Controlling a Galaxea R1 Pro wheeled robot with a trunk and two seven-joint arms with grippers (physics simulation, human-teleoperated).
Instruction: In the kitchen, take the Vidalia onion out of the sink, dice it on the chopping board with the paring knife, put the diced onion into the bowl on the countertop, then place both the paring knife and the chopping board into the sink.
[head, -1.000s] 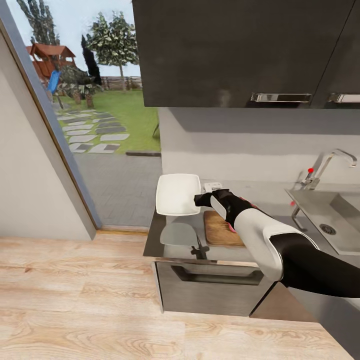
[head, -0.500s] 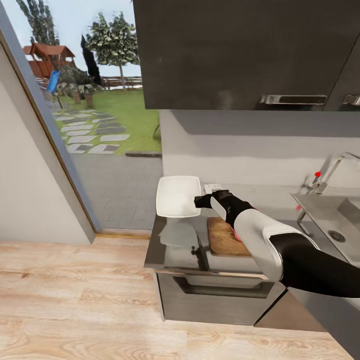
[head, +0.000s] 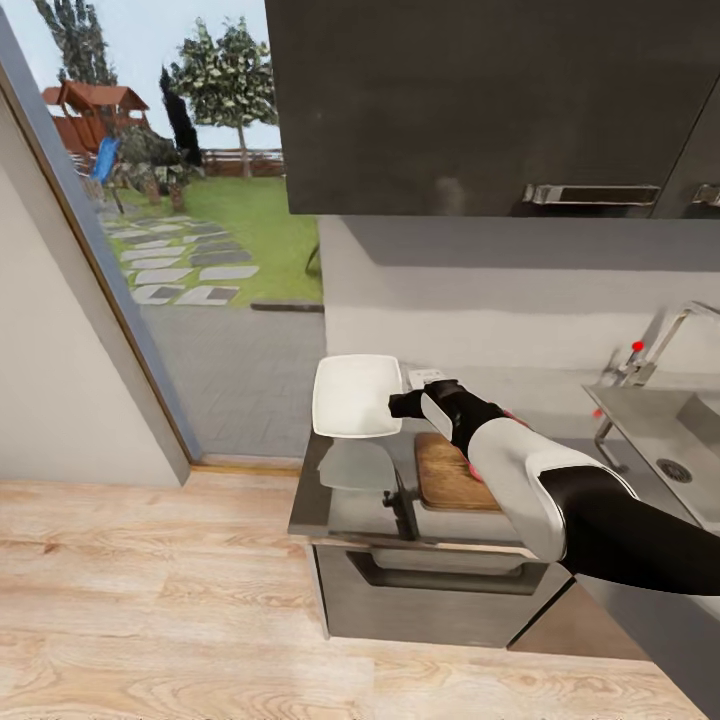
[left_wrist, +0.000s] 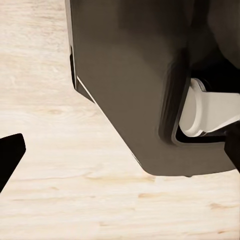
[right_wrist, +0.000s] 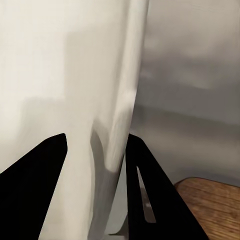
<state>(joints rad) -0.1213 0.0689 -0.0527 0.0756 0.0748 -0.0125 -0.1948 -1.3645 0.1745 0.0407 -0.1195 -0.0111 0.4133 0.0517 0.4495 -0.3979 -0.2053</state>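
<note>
In the head view my right gripper is shut on the right rim of the white bowl and holds it above the countertop, where its shadow falls. The right wrist view shows both black fingers straddling the bowl's rim. The brown chopping board lies under my right forearm; its corner also shows. A pink sliver beside the forearm may be the onion, mostly hidden. A slim dark shape, the shadow or reflection of my right gripper, sits near the counter's front edge. The left gripper is open over the wood floor.
The grey sink with its drain and the chrome tap with a red knob are at the right edge. Dark upper cabinets hang overhead. A glass door onto the garden is at the left, and wood floor lies in front.
The camera has shifted slightly, so the sink sits closer to the right edge. My right gripper still holds the bowl in the same pose.
</note>
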